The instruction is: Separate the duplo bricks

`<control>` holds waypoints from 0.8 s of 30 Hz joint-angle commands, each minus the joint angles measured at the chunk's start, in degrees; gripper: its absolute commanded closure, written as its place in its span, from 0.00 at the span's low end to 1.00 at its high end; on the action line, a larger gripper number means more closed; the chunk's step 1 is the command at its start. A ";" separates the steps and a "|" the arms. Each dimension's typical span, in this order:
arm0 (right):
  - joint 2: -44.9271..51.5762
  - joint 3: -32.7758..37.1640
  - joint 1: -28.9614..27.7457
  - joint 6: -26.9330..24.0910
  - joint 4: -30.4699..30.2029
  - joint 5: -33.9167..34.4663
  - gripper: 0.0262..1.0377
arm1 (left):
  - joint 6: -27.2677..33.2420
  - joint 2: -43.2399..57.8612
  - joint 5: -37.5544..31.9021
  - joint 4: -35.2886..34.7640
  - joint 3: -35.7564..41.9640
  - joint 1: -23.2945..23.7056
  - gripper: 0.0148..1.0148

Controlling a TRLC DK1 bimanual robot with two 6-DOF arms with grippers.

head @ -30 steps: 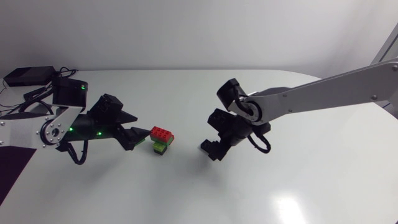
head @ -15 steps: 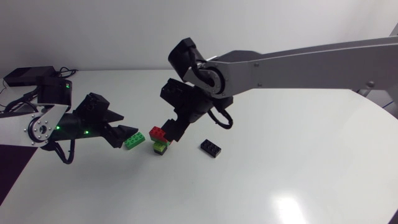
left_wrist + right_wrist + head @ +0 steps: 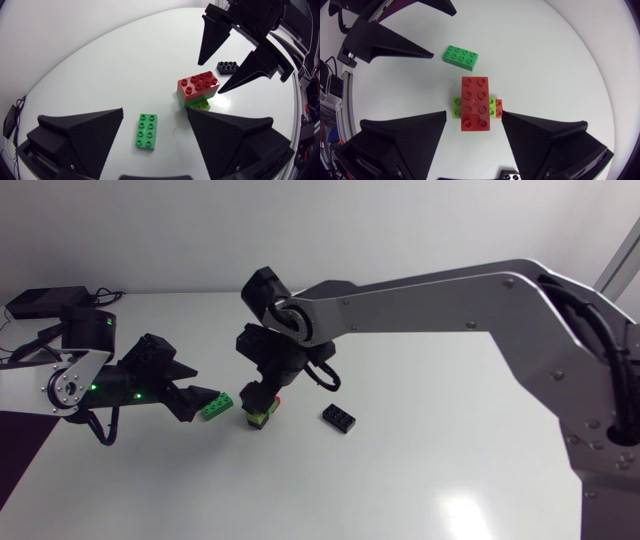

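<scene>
- Standing near the middle of the white table (image 3: 420, 480), one stack of bricks (image 3: 260, 417) is seen, directly under the right gripper (image 3: 256, 392).
- Four layers are counted in the stack from the left wrist and head views: one red brick (image 3: 198, 83) with eight studs on top, one dark green layer (image 3: 200, 96) under it, one lime-green brick (image 3: 202, 105), and one black brick lowest.
- In the right wrist view the lime-green brick is shown lying crosswise under the red one, with one small red piece (image 3: 498, 108) at its side.
- Two loose bricks are counted on the table: one green brick (image 3: 216, 406) with eight studs lying flat on the left-arm side of the stack, and one black brick (image 3: 341, 419) on the other side, apart from it.
- The right gripper is held wide open over the stack, one finger on either side of the red brick; table and lime-green brick are seen in the gaps, so nothing is gripped.
- The left gripper (image 3: 155, 111) is also spread wide and is held above the table; the loose green brick is seen between its two fingers, touched by neither.
</scene>
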 commanded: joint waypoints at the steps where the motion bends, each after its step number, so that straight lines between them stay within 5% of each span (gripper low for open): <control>1: 2.59 2.09 0.67 0.86 -1.26 -0.25 0.25 | 1.53 1.46 0.50 -0.23 -0.90 0.47 0.11; 3: 3.20 2.71 0.58 0.95 -1.44 -0.25 0.25 | 1.79 1.82 0.50 -0.05 -0.90 0.47 0.11; 9: 4.35 3.94 0.49 0.95 -1.88 -0.25 0.52 | 2.32 3.22 0.59 0.47 -0.46 0.91 0.11; 14: 4.61 4.03 0.67 0.86 -2.32 -0.25 0.64 | 2.32 3.49 0.94 0.47 -0.02 1.00 0.11; 24: 4.52 2.01 0.58 0.78 -2.40 -0.34 0.55 | 2.06 3.49 1.38 0.30 -0.11 0.21 0.11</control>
